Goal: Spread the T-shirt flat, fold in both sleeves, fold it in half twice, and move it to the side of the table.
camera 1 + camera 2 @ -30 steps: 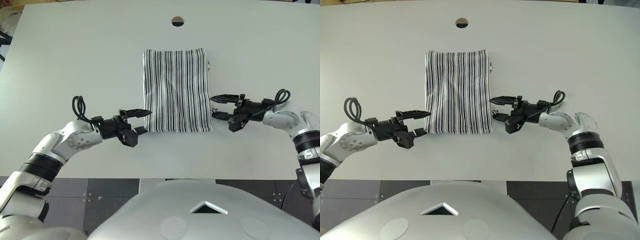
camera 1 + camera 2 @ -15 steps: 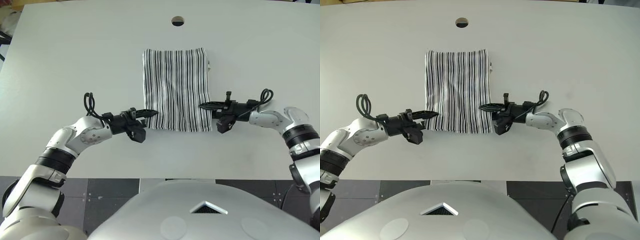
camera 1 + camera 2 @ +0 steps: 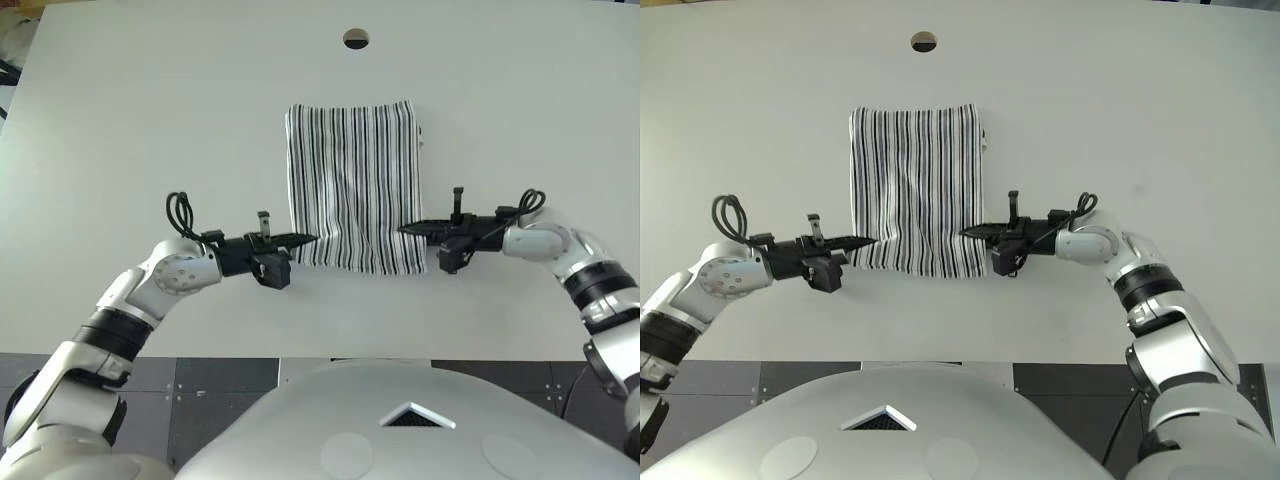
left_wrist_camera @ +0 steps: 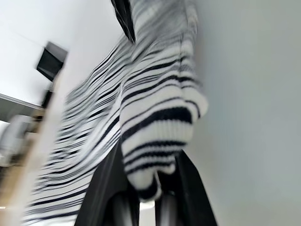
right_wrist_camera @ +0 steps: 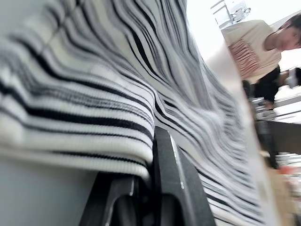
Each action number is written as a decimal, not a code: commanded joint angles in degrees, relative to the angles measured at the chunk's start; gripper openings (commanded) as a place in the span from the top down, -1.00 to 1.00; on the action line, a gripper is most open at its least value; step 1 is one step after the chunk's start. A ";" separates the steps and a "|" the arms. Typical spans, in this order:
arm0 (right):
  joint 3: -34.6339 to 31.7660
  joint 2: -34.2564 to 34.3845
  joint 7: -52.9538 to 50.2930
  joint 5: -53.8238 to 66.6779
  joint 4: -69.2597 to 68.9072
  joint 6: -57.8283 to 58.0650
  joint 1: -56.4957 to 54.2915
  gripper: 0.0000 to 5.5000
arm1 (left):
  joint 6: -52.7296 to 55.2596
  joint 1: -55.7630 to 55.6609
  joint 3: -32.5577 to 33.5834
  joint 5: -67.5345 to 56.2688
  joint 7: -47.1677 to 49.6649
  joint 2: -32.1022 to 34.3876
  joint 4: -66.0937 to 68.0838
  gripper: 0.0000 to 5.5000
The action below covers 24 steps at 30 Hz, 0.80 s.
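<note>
The black-and-white striped T-shirt (image 3: 352,180) lies in the middle of the white table as a folded rectangle, long side running away from me. My left gripper (image 3: 303,240) is at its near-left corner, shut on the hem. In the left wrist view the striped hem (image 4: 155,117) is pinched between the black fingers (image 4: 103,188). My right gripper (image 3: 410,229) is at the near-right corner, likewise shut on the cloth (image 5: 94,94), with one finger (image 5: 169,165) under the hem. The near edge is slightly raised and wavy.
A round cable hole (image 3: 355,39) sits in the table (image 3: 150,120) beyond the shirt's far edge. Bare tabletop stretches wide to both sides of the shirt. The table's front edge runs just behind my forearms.
Both grippers moved inward from beside the near corners and shut on the hem. The shirt's near edge has come up a little and shifted slightly toward me.
</note>
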 commanded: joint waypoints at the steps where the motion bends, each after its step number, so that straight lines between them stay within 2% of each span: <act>1: 2.85 -11.90 21.70 28.27 -21.34 18.72 7.69 0.96 | 18.95 8.62 -0.05 -33.00 -20.47 16.50 -21.83 0.94; 4: 0.01 -15.73 27.95 36.82 -28.69 26.42 10.26 0.96 | 23.15 11.24 3.05 -39.49 -24.34 20.00 -26.54 0.94; 9: -6.42 -17.69 34.76 45.52 -36.95 36.78 13.77 0.96 | 28.21 14.11 7.56 -40.01 -28.02 19.45 -28.00 0.94; 16: -14.33 -8.57 32.73 43.02 -36.62 40.80 12.83 0.96 | 29.48 13.03 13.95 -37.08 -28.51 11.30 -21.87 0.94; 24: -17.51 1.70 26.16 31.43 -29.36 41.34 8.33 0.96 | 30.66 5.68 19.57 -32.39 -27.97 1.26 -7.57 0.94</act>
